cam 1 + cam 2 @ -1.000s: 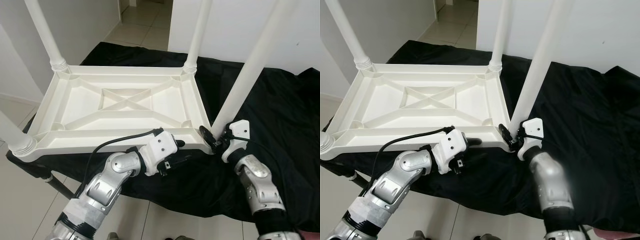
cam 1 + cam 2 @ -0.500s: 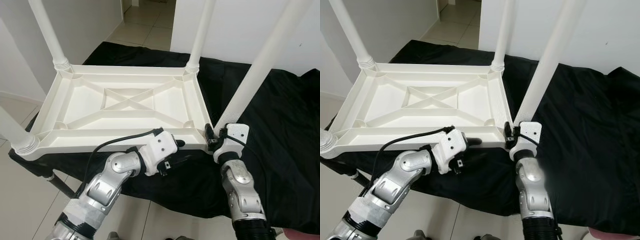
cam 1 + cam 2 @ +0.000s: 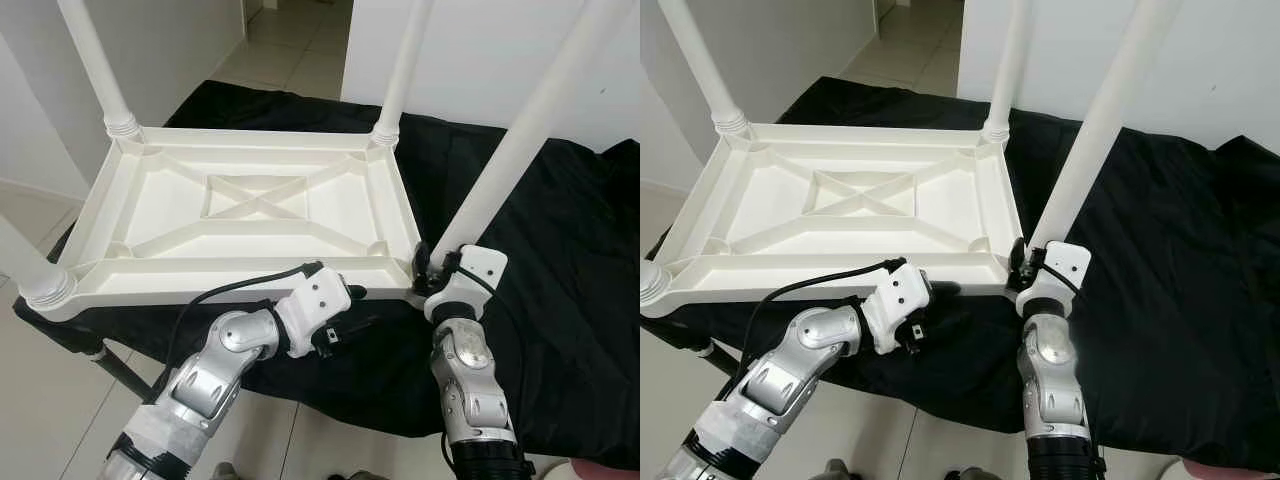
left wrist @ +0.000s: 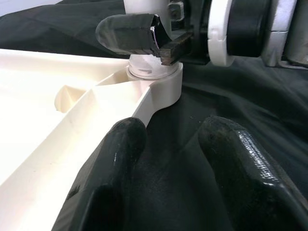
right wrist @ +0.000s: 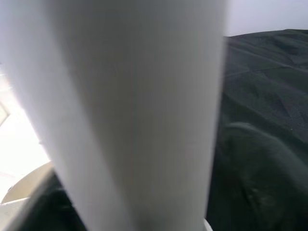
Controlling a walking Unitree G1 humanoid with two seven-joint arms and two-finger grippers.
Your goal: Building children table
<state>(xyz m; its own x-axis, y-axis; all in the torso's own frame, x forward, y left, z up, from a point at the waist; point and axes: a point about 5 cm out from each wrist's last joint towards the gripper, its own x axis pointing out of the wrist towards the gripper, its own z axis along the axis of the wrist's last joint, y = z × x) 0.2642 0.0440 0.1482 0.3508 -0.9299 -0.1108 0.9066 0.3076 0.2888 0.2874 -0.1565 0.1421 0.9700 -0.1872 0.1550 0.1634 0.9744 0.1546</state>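
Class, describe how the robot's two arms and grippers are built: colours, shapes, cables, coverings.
Both arms are jointed silver metal with rounded segments. Each wrist carries a white housing, and each gripper has two long black fingers. A black cable loops along the left arm, whose upper part is wrapped in pale tape. The left gripper has smooth, rounded fingers; the right gripper has a ridged finger tip.

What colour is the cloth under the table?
Black cloth, clearest in the left eye view.

Smooth, faintly glossy white plastic tabletop [image 3: 250,215] with moulded ribs, matching white plastic legs [image 3: 520,140], matt black crumpled cloth [image 3: 560,240] beneath, brushed silver metal arms [image 3: 215,365], rubbery black fingers [image 4: 240,163], glossy pale floor tiles [image 3: 290,45]
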